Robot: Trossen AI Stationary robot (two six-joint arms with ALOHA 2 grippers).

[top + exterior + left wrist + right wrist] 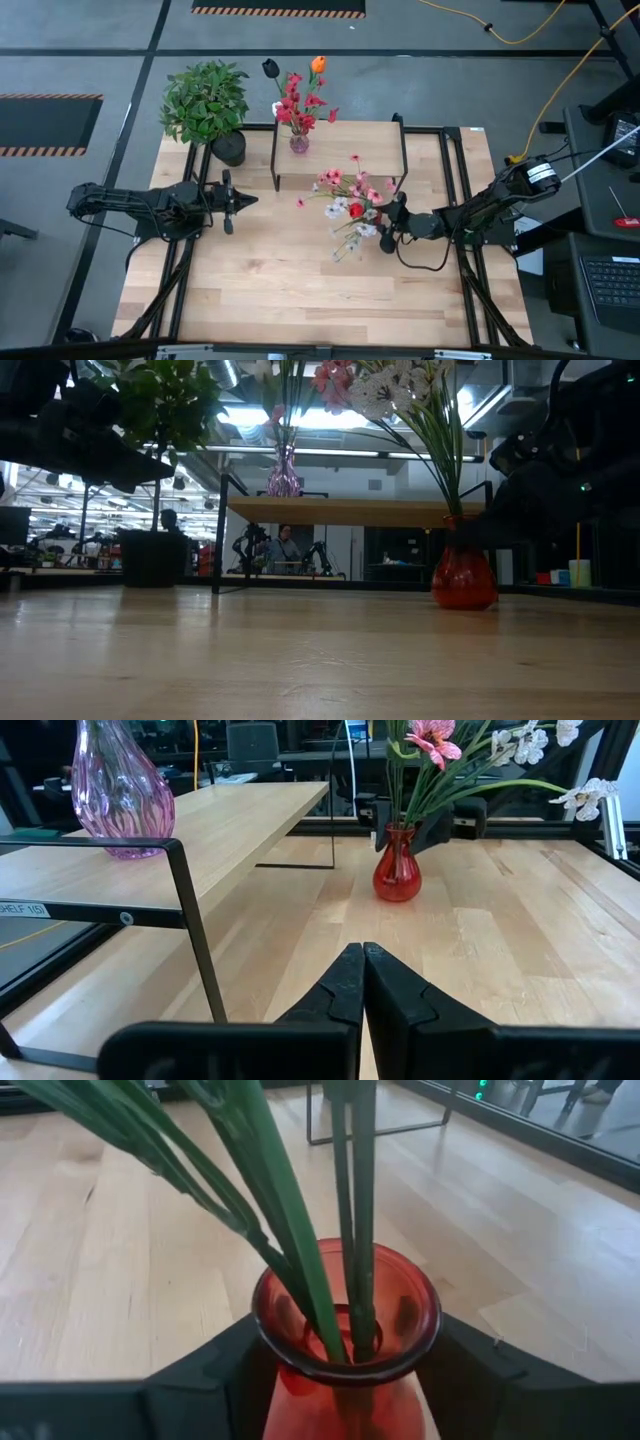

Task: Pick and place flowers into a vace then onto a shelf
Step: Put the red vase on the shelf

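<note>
A red glass vase (397, 875) stands upright on its base on the wooden table, holding pink, white and red flowers (350, 205) on green stems (300, 1210). My right gripper (345, 1365) is open. Its fingers stand on either side of the vase's neck, just below the rim. My left gripper (362, 965) is shut on nothing and waits at the table's left side (240, 200). The shelf (345, 150) stands at the far middle. On its left end a purple vase (115, 790) holds red flowers (300, 100). My right gripper comes level from the table's right side. One finger (225, 1365) stands on each side of the red vase's neck (345, 1330), right against the glass. I cannot tell whether they touch it. The vase stands upright on the table.
A bushy potted plant (205, 100) stands at the table's far left corner. The shelf's black legs (195, 920) rise just beyond the red vase. Bare tabletop (290, 290) lies toward the near edge. People and other robots show in the room behind (285, 545).
</note>
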